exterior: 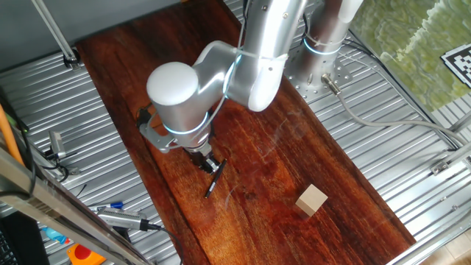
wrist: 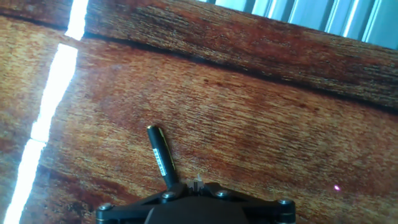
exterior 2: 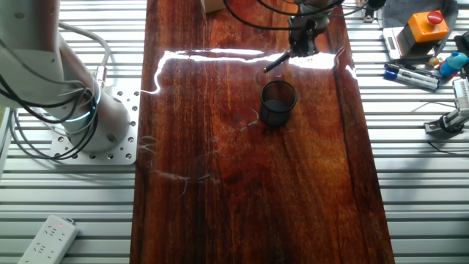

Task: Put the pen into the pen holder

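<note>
Currently the gripper [exterior: 212, 165] is just above the unheld pen [exterior: 213, 177], near the table's [exterior 2: 220, 183] edge; a pen gripped at a tilt may slip or miss the pen holder [exterior 2: 278, 103].

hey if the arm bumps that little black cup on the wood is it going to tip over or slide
The pen holder stands upright and looks squat, so sliding seems likelier than tipping. The wooden table is glossy with glare, probably offering little grip. It appears empty, so likely light and easily shoved.

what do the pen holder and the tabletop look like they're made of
The pen holder looks like black wire mesh, probably metal: the wood grain shows faintly through its wall. The tabletop looks like reddish-brown wood with a glossy varnish: visible grain and bright window reflections.
</note>
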Controlling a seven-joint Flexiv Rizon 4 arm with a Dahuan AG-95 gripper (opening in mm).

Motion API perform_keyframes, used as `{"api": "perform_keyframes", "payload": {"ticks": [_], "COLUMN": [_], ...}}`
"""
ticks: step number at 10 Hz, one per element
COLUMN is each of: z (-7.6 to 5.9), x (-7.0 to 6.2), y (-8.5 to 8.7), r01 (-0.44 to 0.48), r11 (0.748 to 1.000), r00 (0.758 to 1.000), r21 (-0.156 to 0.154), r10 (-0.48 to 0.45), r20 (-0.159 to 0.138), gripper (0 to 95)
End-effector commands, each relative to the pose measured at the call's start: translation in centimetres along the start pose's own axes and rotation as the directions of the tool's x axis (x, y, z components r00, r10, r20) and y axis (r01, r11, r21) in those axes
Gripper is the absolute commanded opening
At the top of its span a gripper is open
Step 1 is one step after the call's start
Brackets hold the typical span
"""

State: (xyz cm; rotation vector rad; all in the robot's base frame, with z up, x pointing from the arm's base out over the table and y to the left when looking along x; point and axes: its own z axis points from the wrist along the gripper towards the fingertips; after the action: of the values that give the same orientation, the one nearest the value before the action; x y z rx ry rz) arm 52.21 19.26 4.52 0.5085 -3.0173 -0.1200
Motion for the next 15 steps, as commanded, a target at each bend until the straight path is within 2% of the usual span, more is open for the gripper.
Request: {"api": "perform_keyframes", "payload": {"ticks": [1,2,4,7,8,9,10,15], "z": [0.3,0.4,1.0,1.1,1.6,1.8,1.9,2.5], "x": [0.4,0.5,1.0,1.7,2.2,2.4,2.5,2.3], "y": [0.3,0.5,1.0,1.8,2.1,2.3,2.4,2.9], "r01": [0.000,-0.004,-0.021,-0.027,-0.027,-0.025,-0.017,-0.010], "r11": [1.000,1.000,1.000,0.999,1.000,1.000,1.000,1.000], "r00": [1.000,1.000,0.999,0.999,0.999,0.999,0.999,0.999], "r21": [-0.018,-0.026,-0.022,-0.017,-0.013,-0.016,-0.014,-0.007], "r10": [0.000,0.004,0.021,0.027,0.028,0.026,0.017,0.011], "r20": [0.014,0.016,0.025,0.019,0.024,0.028,0.042,0.045], "gripper": [0.0,0.0,0.0,0.0,19.0,19.0,38.0,38.0]}}
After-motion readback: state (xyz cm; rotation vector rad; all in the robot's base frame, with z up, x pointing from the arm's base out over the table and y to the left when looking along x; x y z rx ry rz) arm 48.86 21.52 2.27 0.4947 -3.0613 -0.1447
